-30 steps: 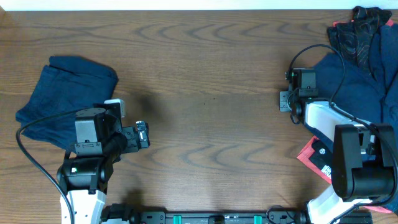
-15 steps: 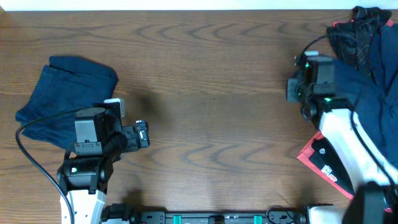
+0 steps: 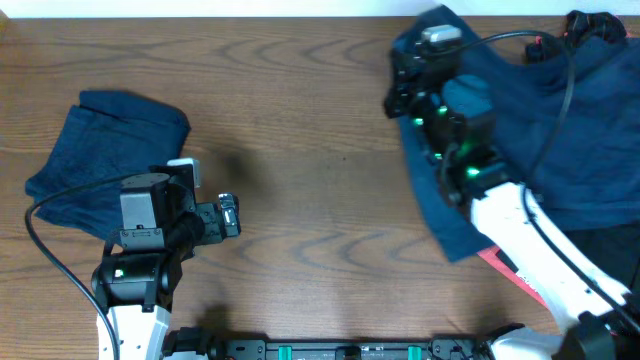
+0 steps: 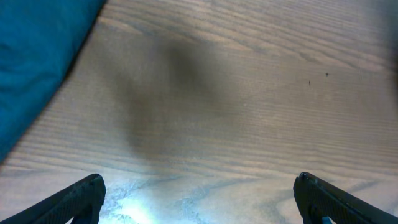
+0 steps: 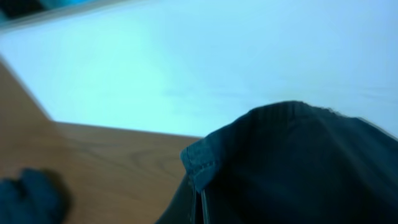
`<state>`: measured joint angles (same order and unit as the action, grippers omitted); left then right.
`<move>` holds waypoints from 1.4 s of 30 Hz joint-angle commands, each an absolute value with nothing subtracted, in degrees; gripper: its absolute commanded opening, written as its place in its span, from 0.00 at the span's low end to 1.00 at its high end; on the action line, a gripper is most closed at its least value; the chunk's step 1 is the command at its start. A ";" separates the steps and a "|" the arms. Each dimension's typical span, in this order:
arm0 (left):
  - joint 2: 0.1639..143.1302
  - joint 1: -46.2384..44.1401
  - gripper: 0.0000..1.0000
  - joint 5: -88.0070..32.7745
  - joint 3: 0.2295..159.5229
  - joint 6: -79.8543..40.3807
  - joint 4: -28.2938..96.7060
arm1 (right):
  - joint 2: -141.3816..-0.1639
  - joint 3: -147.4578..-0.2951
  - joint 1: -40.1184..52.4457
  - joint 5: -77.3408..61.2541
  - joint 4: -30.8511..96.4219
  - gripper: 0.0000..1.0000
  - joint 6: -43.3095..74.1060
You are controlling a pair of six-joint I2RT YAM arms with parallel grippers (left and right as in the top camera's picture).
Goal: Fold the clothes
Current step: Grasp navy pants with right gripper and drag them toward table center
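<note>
A folded navy garment (image 3: 110, 150) lies at the left of the table; its edge shows in the left wrist view (image 4: 37, 56). My left gripper (image 3: 232, 215) is open and empty over bare wood (image 4: 199, 199), to the right of it. My right gripper (image 3: 420, 60) is raised at the back right, shut on a large dark blue garment (image 3: 540, 110) that hangs from it beneath and behind the arm. In the right wrist view the cloth's hemmed edge (image 5: 298, 162) is pinched between the fingers (image 5: 198, 202) and fills the lower right.
A black and red garment (image 3: 590, 25) lies bunched at the back right corner. A red flat item (image 3: 510, 265) shows under the hanging cloth's lower edge. The white wall runs along the table's far edge.
My right arm has risen and swung left and toward the back, pulling the dark blue garment up off the pile and spreading it. The left arm has not moved.
</note>
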<state>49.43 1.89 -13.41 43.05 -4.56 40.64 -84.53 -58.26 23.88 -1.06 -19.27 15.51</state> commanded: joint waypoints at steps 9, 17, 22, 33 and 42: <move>49.41 2.20 0.98 -13.93 44.34 -5.04 39.75 | -91.44 -59.16 24.84 -1.76 -16.08 0.99 18.15; 49.41 2.17 0.98 -16.60 44.34 -5.06 37.06 | -79.88 -59.16 14.37 -1.67 12.60 0.99 14.41; 50.96 2.17 0.98 -26.26 44.34 -5.08 34.96 | -76.23 -59.16 9.76 -2.72 33.93 0.99 14.31; 57.34 2.17 0.98 -26.39 44.34 -5.10 35.46 | -79.11 -51.51 17.54 -2.87 49.36 0.99 10.63; 58.57 2.20 0.98 -26.35 44.34 -7.86 35.00 | -79.33 -37.54 23.46 -0.45 37.17 0.78 10.66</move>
